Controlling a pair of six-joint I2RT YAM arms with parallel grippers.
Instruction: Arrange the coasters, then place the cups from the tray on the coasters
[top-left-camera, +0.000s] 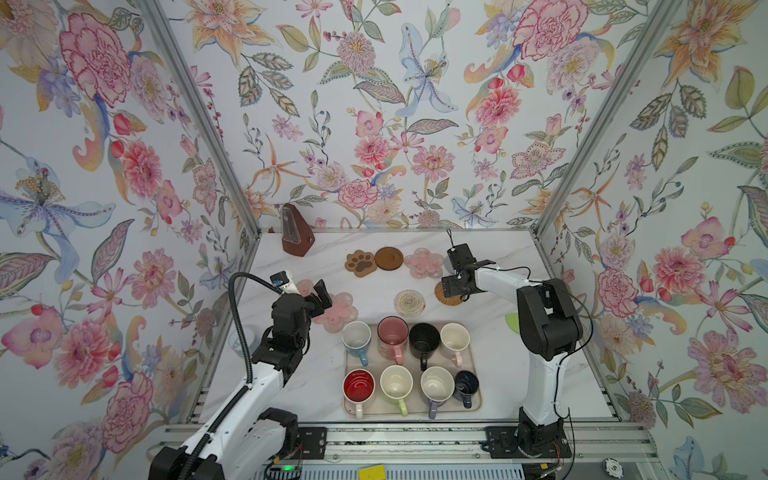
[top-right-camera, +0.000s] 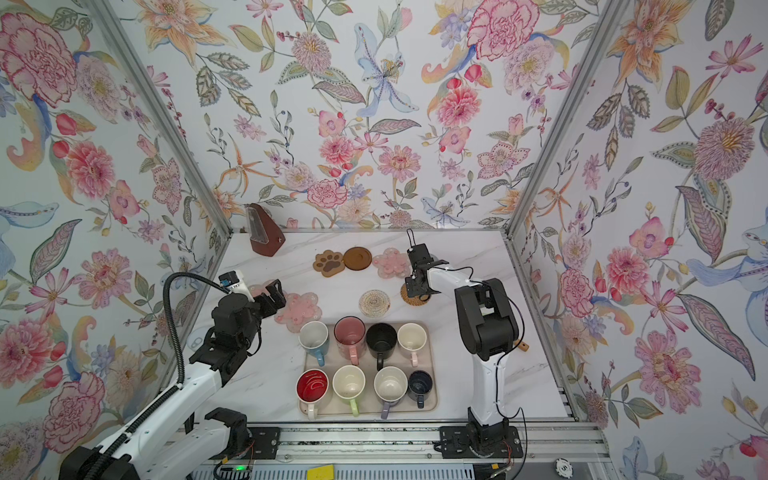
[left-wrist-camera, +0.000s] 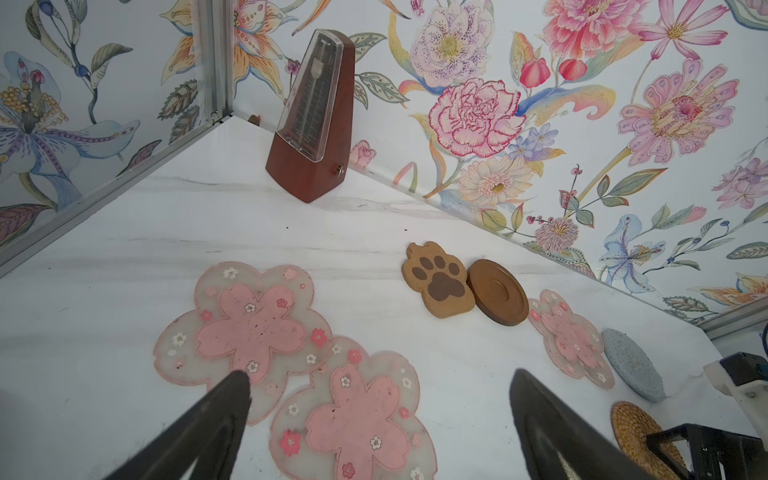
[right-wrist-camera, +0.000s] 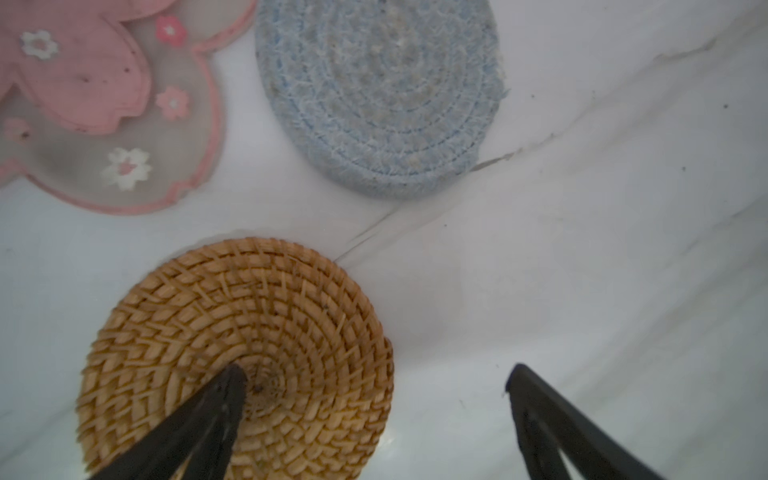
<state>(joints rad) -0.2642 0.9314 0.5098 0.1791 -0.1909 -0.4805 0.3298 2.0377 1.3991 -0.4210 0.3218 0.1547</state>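
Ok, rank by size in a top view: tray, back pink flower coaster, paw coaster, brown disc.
1. tray
2. back pink flower coaster
3. paw coaster and brown disc, too alike to rank

White marble table (top-left-camera: 320, 376), and it's busy: a brown metronome (top-left-camera: 296, 230) in the far left corner, then a back row of paw coaster (top-left-camera: 360, 263), dark brown disc (top-left-camera: 389, 258) touching it, pink flower coaster (top-left-camera: 424, 263) and grey-blue round coaster (right-wrist-camera: 378, 95). Nearer, a second flower coaster (left-wrist-camera: 249, 320) and a third flower coaster (left-wrist-camera: 357, 419) overlap at left, with the white woven coaster (top-left-camera: 409, 303) and tan woven coaster (right-wrist-camera: 291, 328) mid-table. The beige tray (top-left-camera: 417, 409) lies flat up front.
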